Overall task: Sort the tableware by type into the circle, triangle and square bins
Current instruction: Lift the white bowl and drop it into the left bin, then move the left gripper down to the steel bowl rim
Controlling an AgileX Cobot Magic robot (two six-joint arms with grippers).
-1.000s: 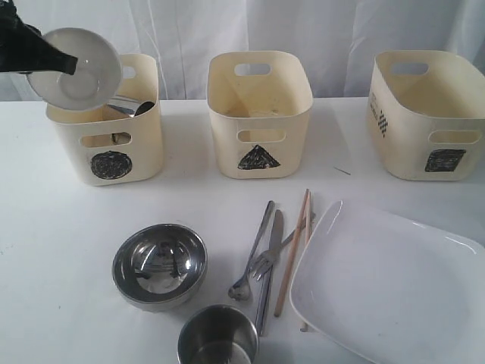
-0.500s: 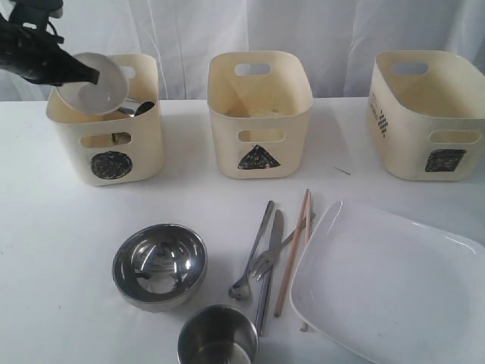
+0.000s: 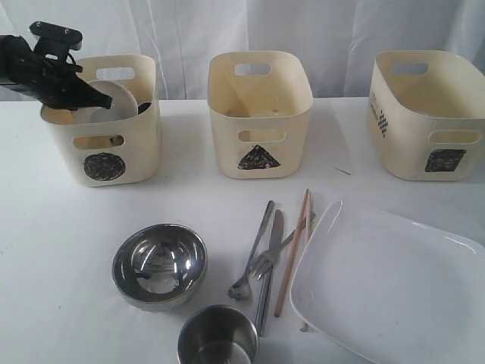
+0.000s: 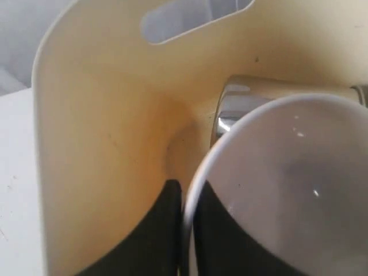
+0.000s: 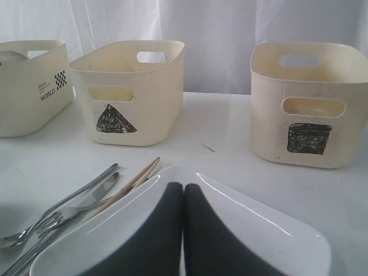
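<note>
The left pincer (image 4: 185,192) is gripping the small white bowl (image 4: 287,190) by its rim, fingers (image 4: 164,230) nearly together, inside the circle bin (image 3: 125,148) at far left, beside a steel mug (image 4: 244,98). The right pincer (image 5: 183,187) is hanging clenched, empty, above the large white plate (image 5: 270,230) at near right.

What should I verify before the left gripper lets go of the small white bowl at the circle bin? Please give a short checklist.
1. Small white bowl is inside the walls of the circle bin: ok.
2. Left gripper pinches the bowl's rim, one finger on each side: ok.
3. Bowl is supported from below before release: cannot tell, the bin floor is hidden.
4. Gap between the bowl and the steel mug behind it: cannot tell.
5. Right gripper is shut over the large white plate, away from the circle bin: ok.
</note>
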